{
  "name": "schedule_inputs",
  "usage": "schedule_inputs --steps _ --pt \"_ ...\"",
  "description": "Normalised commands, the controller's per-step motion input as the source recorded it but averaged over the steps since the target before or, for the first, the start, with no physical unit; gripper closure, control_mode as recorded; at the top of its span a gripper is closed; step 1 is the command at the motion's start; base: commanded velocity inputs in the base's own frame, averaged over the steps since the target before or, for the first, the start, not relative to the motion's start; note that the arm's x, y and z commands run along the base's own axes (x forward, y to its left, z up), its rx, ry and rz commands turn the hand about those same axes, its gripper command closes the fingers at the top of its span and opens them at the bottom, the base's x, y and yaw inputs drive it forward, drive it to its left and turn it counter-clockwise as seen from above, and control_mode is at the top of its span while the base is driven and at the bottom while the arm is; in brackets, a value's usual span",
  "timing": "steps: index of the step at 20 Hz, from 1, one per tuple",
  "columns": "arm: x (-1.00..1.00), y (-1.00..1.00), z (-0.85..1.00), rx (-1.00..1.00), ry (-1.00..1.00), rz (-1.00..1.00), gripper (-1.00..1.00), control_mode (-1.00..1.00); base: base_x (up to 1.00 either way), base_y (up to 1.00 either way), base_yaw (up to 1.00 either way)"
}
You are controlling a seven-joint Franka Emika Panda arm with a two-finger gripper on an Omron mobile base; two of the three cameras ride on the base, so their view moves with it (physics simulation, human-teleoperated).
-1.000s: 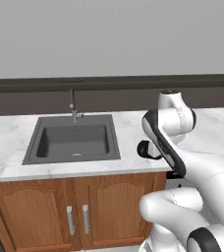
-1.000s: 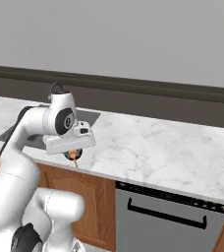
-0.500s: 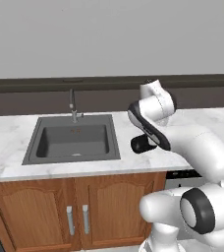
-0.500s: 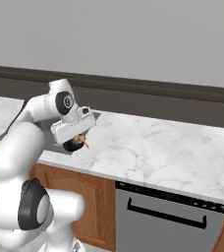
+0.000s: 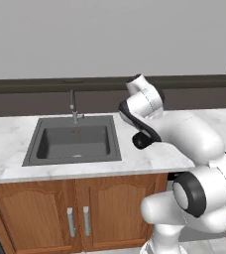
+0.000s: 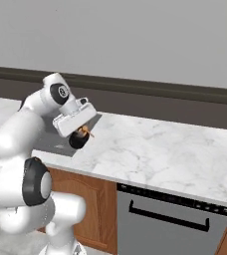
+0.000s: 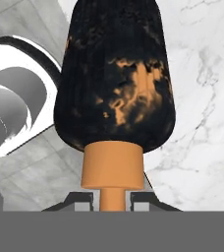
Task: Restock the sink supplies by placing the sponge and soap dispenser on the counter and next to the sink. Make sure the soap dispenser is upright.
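A: What is nearest?

B: Brown wooden cabinets [image 5: 75, 208] stand under the desk [image 6: 160, 154], with a grey dishwasher front [image 6: 168, 219] to their right.

A: And the tool?

B: The tool [image 7: 112, 199] is clenched on the thin orange neck of the soap dispenser [image 7: 115, 78]. The hand view shows the two dark tips pressed against the stem below the orange collar.

A: Where is that bottle?

B: It hangs above the white marble desk, just right of the sink [image 5: 74, 141], near the basin's right rim. In the right base view the black body [image 6: 78, 139] points down toward the slab, the orange pump at the hand, so it is tilted, not upright.

A: Farther back?

B: The slim dark faucet [image 5: 73, 104] rises at the sink's far edge, before a dark wall band.
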Motion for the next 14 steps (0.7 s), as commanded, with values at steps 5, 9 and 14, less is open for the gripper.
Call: schedule_inputs --steps 5,9,14 --pt "0.55 0.00 -0.08 -0.12 0.00 0.02 1.00 -1.00 0.00 0.00 0.00" --pt "0.45 0.00 -0.02 -0.22 0.02 0.01 1.00 -1.00 0.00 0.00 0.00" --pt "0.41 0.00 -0.13 -0.28 0.14 0.04 1.00 -1.00 0.00 0.00 0.00"
